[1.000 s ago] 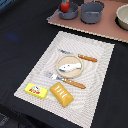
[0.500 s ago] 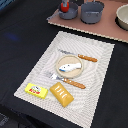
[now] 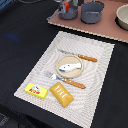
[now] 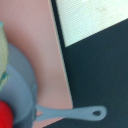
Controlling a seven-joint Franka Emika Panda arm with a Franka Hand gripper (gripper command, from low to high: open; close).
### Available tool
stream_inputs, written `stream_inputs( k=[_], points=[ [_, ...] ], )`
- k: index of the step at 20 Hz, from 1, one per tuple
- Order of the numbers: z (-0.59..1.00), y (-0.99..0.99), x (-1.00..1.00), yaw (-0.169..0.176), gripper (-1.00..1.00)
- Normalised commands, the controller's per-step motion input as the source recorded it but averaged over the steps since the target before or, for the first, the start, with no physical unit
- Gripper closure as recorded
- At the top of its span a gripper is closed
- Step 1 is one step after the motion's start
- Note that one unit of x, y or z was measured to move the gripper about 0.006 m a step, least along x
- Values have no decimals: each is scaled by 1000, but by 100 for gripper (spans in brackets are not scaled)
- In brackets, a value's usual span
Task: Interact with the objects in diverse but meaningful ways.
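A white-blue fish (image 3: pixel 68 65) lies on a small round plate (image 3: pixel 58 73) in the middle of a striped placemat (image 3: pixel 100 75). A yellow red-marked packet (image 3: pixel 36 90) and an orange ridged biscuit block (image 3: pixel 62 94) lie at the mat's near edge. A dark grey pot (image 3: pixel 92 11) stands on a pink tray (image 3: pixel 100 27) at the back. A red tomato (image 3: pixel 63 6) sits in a grey pan (image 3: pixel 67 12) beside the pot. The wrist view shows this pan (image 4: pixel 17 100), its long handle (image 4: pixel 75 114) and the tomato (image 4: pixel 4 116) from above. Gripper fingers show at the exterior view's top edge.
A knife (image 3: pixel 80 56) and a fork (image 3: pixel 67 80) with orange handles flank the plate. A pale bowl (image 3: pixel 122 16) stands at the exterior view's right on the tray. A dark cloth (image 3: pixel 20 45) covers the table around the mat. The wrist view shows the mat's corner (image 4: pixel 90 17).
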Motion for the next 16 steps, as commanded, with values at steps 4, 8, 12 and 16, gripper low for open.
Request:
stream_inputs(
  k=[4, 8, 12, 16],
  points=[
    [33, -979, 321, 0, -100],
    [64, -987, 325, 0, -100],
    [109, -998, 337, 0, -100],
    [107, -990, 347, 0, -100]
  ],
)
